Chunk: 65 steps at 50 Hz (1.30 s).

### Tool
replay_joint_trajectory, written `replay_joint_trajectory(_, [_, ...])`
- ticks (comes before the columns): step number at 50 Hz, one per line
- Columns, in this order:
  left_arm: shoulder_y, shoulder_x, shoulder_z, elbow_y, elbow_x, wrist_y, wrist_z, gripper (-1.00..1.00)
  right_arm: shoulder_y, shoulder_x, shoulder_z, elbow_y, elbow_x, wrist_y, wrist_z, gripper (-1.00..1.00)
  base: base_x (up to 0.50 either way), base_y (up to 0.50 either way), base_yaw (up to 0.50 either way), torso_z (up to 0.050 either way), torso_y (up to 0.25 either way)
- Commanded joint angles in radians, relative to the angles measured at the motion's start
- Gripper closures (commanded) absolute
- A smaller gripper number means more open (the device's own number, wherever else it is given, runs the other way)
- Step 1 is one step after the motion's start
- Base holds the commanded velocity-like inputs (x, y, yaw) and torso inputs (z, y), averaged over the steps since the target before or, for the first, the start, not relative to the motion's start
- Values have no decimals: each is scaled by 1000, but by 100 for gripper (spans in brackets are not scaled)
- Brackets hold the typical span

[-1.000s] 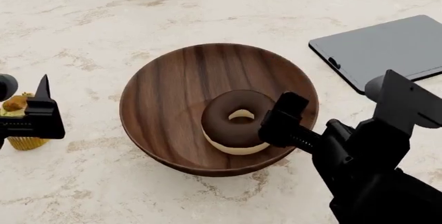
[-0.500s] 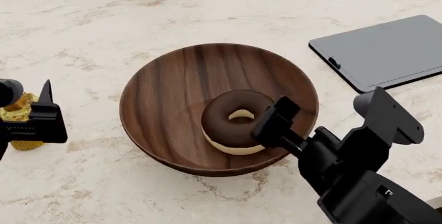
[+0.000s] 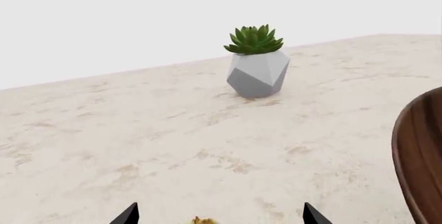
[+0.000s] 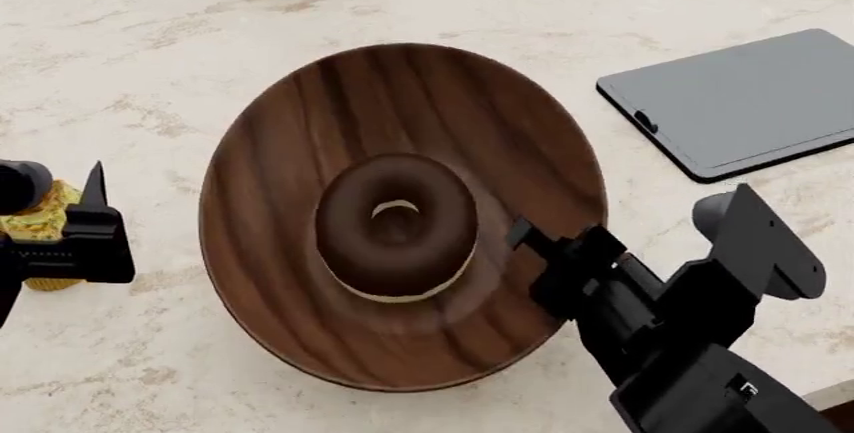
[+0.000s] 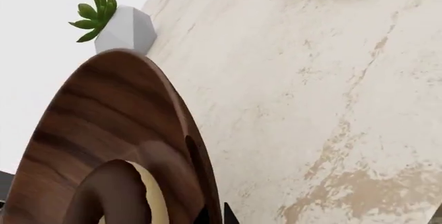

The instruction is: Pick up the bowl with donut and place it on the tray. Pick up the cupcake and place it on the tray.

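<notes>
1. The right gripper (image 4: 534,248) is clamped on the near-right rim of the bowl (image 4: 280,203); the head view shows one finger lying over the inside of the rim, and the right wrist view shows the rim (image 5: 196,157) running between the jaws.
2. The bowl looks larger in the head view than a resting bowl would, and its whole inner face tips toward the camera, so it appears to be held off the table (image 4: 134,53).
3. The donut (image 4: 395,225) sits in the bowl, just to the left of the right gripper's fingers, with its chocolate glaze facing up.
4. The tray (image 4: 747,98) lies flat on the table, well beyond the right gripper's fingers and to their right, with nothing on it.
5. The left gripper (image 4: 80,238) stands spread apart; the left wrist view shows its two fingertips (image 3: 128,214) wide apart.
6. The cupcake (image 4: 40,218) rests on the table right at the left gripper's fingers, partly hidden behind them; whether they touch it cannot be told.
7. A grey faceted planter (image 3: 258,72) holding a green succulent (image 3: 254,40) stands far ahead of the left fingers.
</notes>
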Motion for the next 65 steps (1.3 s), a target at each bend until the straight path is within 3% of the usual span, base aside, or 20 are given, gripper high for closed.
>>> replay_joint_trajectory(1, [9,0,5,-19,0,23,1,-100,-15,-21,62,-122,80,2,158,100,0,0,0,0,0])
replay_joint_trajectory(12, [33,-3,9,8,-5,25,-2,-100,135,-5,96,-104,135,-13,353,100,0,0,0,0,0])
replay_joint_trajectory(29, [93,-12,20,77,-4,40,-13,-100,201,-34,90,-25,82,-114,366,100,0,0,0,0,1])
replay_joint_trajectory(37, [97,-9,33,-15,34,109,-31,-100,200,-36,56,-40,81,-110,371,100,0,0,0,0,1])
replay_joint_trajectory(65, [62,8,20,-176,34,132,-49,-100,189,-32,7,-25,69,-156,343,100,0,0,0,0,0])
